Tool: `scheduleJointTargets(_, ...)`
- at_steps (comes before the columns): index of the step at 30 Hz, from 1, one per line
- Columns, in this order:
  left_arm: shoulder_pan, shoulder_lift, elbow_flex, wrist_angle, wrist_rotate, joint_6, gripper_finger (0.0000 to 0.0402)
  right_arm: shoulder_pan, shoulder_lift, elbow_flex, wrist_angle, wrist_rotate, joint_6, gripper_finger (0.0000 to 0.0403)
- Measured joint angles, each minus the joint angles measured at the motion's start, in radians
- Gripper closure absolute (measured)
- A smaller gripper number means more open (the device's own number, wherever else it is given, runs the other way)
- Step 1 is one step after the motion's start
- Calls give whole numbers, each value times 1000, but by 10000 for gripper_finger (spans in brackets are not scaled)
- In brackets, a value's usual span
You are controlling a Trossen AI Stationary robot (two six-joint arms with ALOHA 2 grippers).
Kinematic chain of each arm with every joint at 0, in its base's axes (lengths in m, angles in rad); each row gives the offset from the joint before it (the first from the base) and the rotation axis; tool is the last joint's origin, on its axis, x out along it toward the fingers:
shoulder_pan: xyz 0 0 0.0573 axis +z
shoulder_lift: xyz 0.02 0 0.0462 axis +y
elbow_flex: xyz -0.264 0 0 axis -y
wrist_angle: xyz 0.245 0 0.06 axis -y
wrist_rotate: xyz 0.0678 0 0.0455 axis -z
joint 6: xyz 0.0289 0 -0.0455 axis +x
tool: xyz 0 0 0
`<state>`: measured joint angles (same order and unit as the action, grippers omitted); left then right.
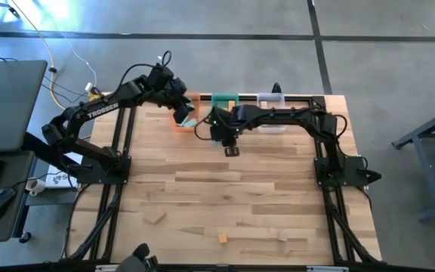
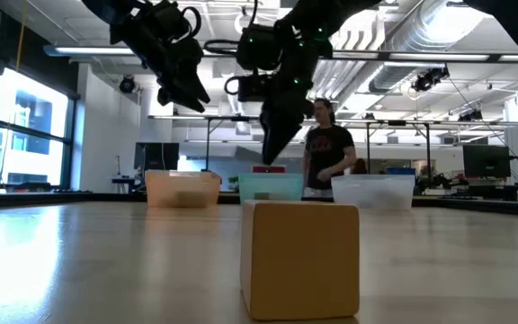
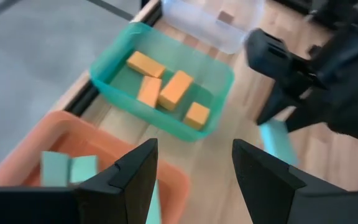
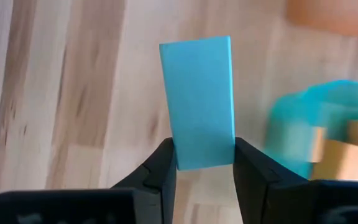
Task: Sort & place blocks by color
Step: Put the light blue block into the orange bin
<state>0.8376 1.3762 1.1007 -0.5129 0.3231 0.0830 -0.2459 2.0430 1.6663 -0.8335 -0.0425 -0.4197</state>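
Teal block — right gripper clamps it

left end effector raised, agape | right end effector raised, gripping

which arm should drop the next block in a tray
Right. The right gripper already holds a teal block near the trays. The left gripper hangs open and empty over the orange tray.

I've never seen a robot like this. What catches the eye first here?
Probably the right gripper holding a teal block above the table, near the trays at the far edge. Oddly, the green tray holds orange blocks and the orange tray teal ones. The left gripper hovers open over the orange tray.
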Motion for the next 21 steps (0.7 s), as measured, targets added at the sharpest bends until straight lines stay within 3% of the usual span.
scheduleJointTargets(5, 28, 0, 0, 0, 75, -24, 206, -17, -1, 60, -13, 9, 46, 307)
scheduleJointTargets(17, 99, 0, 0, 2, 125, -475, 206, -23, -1, 197, 1, 209, 62, 307)
scheduleJointTargets(21, 98, 0, 0, 9, 172, -538, 206, -23, -2, 202, 52, 250, 70, 307)
